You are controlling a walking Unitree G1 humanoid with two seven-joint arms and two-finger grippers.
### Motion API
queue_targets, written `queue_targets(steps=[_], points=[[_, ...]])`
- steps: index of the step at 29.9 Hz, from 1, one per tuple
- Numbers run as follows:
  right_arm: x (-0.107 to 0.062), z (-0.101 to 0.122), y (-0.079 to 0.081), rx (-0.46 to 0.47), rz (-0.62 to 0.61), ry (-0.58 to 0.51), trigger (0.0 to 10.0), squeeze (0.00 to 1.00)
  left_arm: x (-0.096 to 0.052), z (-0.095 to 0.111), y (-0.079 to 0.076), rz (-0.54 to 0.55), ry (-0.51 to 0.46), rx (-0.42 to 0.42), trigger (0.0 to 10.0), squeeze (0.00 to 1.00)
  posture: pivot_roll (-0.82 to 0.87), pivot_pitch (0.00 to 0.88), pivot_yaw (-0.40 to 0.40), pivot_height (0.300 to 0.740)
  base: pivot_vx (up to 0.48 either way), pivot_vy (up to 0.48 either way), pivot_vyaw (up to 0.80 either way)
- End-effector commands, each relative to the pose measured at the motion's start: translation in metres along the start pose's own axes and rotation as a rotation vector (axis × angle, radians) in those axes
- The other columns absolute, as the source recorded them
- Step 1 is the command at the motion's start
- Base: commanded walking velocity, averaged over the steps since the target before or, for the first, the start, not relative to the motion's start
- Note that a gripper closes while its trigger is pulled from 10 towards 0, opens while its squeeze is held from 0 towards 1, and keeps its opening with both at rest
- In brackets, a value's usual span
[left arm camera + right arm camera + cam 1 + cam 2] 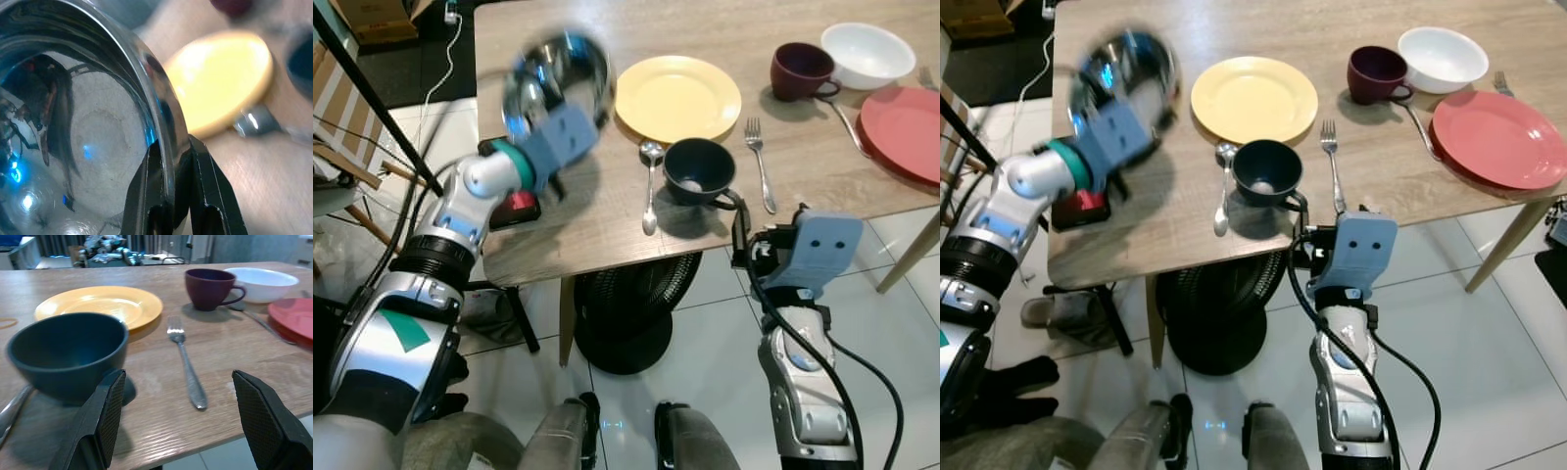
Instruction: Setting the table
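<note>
The right gripper (178,423) waits wide open by the table edge (607,257). The left gripper (175,161) pinches the shiny bowl (558,80) above the table.

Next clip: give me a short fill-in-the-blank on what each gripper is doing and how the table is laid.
1. The left gripper is shut on the rim of the steel ____.
2. The right gripper hangs ____ at the table edge, holding nothing.
3. The fork lies between the dark cup and the ____ cup.
4. The white bowl sits beside the ____ plate.

Missing words: bowl; open; maroon; red
</note>
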State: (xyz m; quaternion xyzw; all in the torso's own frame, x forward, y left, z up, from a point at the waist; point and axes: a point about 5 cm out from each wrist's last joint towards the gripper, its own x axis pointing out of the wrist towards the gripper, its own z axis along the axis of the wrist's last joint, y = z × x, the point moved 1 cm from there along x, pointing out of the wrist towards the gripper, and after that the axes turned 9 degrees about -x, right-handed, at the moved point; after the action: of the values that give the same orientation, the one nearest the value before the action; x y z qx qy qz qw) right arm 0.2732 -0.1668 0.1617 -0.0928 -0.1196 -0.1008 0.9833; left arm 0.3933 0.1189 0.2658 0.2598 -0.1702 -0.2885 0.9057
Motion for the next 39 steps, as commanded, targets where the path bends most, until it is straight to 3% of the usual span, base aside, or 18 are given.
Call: queue_targets(steps=[1, 8, 11, 15, 19, 21, 25, 26, 39], points=[[0.001, 0.000, -0.005, 0.005, -0.027, 0.010, 10.0, 0.00, 0.001, 0.008, -0.001, 0.014, -0.053, -0.001, 10.0, 0.00, -0.03, 0.084, 0.080, 0.740, 0.000, 0.000, 0.00], [0.004, 0.002, -0.013, -0.003, -0.074, -0.004, 10.0, 0.00, 0.005, 0.022, -0.010, -0.005, -0.140, -0.068, 10.0, 0.00, -0.04, 0.074, 0.093, 0.740, 0.000, 0.000, 0.00], [0.003, 0.008, -0.026, -0.007, -0.154, -0.021, 10.0, 0.00, -0.003, 0.025, -0.040, -0.042, -0.170, -0.197, 10.0, 0.00, -0.04, 0.073, 0.102, 0.740, 0.000, 0.000, 0.00], [0.002, 0.016, -0.033, -0.004, -0.189, -0.043, 10.0, 0.00, -0.014, 0.028, -0.057, -0.018, -0.173, -0.259, 10.0, 0.00, -0.04, 0.073, 0.105, 0.740, 0.000, 0.000, 0.00], [0.008, 0.030, -0.039, -0.035, -0.193, -0.098, 10.0, 0.00, -0.023, 0.025, -0.064, 0.027, -0.161, -0.279, 10.0, 0.00, -0.04, 0.070, 0.099, 0.740, 0.000, 0.000, 0.00], [0.017, 0.043, -0.044, -0.072, -0.156, -0.158, 10.0, 0.00, -0.030, 0.019, -0.068, 0.057, -0.136, -0.291, 10.0, 0.00, -0.04, 0.061, 0.084, 0.740, 0.000, 0.000, 0.00], [0.024, 0.049, -0.043, -0.106, -0.092, -0.191, 10.0, 0.00, -0.034, 0.015, -0.068, 0.070, -0.119, -0.288, 10.0, 0.00, -0.04, 0.054, 0.072, 0.740, 0.000, 0.000, 0.00], [0.028, 0.049, -0.034, -0.154, 0.021, -0.209, 10.0, 0.00, -0.043, 0.009, -0.066, 0.076, -0.075, -0.278, 10.0, 0.00, -0.03, 0.048, 0.050, 0.740, 0.000, 0.000, 0.00], [0.031, 0.032, -0.015, -0.205, 0.175, -0.173, 10.0, 0.00, -0.062, -0.012, -0.072, 0.142, 0.050, -0.323, 10.0, 0.00, 0.00, 0.031, 0.011, 0.740, 0.000, 0.000, 0.00]])
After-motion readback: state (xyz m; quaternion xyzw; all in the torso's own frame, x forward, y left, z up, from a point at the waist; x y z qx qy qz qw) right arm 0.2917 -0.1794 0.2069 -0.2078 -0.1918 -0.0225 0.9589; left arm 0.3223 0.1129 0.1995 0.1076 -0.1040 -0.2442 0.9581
